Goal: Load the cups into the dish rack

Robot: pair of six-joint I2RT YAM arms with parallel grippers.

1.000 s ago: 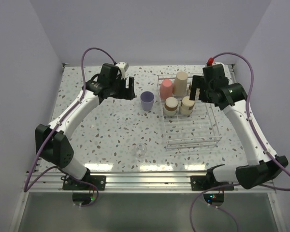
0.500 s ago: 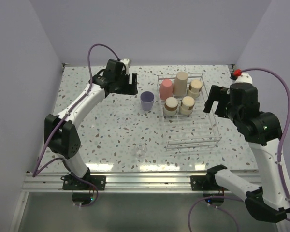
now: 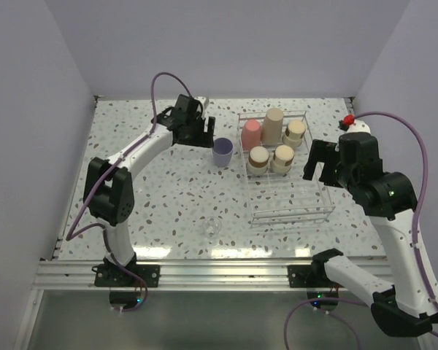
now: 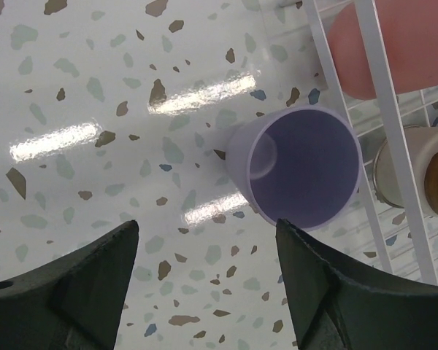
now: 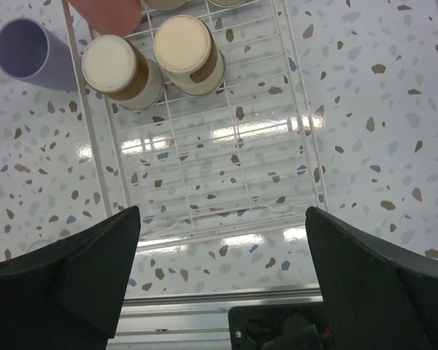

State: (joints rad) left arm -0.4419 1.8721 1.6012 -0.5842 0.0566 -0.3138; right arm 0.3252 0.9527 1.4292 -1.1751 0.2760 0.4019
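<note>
The lavender cup (image 3: 222,152) stands upright on the table just left of the clear dish rack (image 3: 292,208). It also shows in the left wrist view (image 4: 299,166), open mouth up. My left gripper (image 3: 201,130) is open and empty, up-left of that cup (image 4: 208,240). Inside the rack's far end are the pink cup (image 3: 250,133), the taller tan cup (image 3: 273,125) and three short beige cups (image 3: 258,159) (image 3: 283,157) (image 3: 295,133). My right gripper (image 3: 316,162) is open and empty, raised over the rack's right side (image 5: 223,240).
The rack's near half (image 5: 219,168) holds nothing. A small clear object (image 3: 212,227) lies on the table near the front. Walls close in the back and sides. A metal rail (image 3: 219,273) runs along the near edge.
My left gripper has moved right, toward the lavender cup. My right gripper has drawn back from the rack's far end toward its right side and risen.
</note>
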